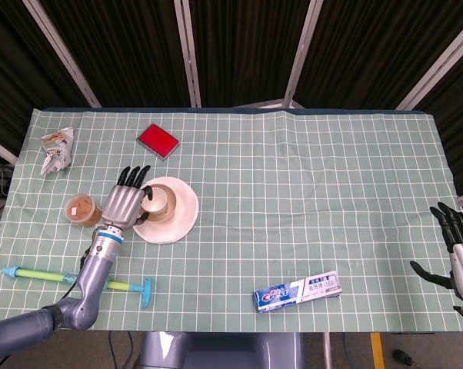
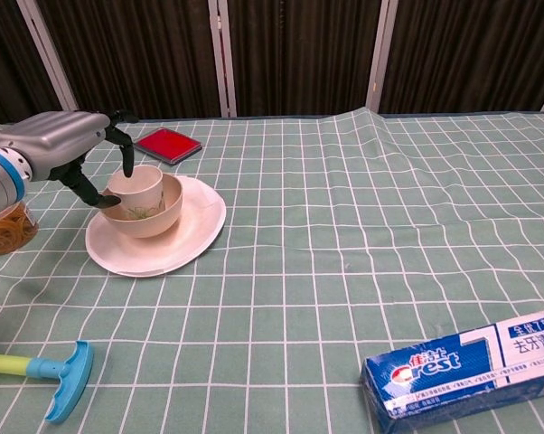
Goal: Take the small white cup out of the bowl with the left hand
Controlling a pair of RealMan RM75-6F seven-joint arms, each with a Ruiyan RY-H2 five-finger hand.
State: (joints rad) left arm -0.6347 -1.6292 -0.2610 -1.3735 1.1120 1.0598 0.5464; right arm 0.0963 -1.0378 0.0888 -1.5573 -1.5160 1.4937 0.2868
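The small white cup stands upright inside a cream bowl, which sits on a white plate at the left of the table. My left hand is at the cup's left side with its fingers arched over the rim and the thumb low beside the cup. The fingers are apart and I cannot tell whether they touch the cup. My right hand hangs open off the table's right edge, holding nothing.
A jar of rubber bands stands just left of the left hand. A red box lies behind the plate, a snack packet far left. A green-blue tool and a toothpaste box lie near the front edge.
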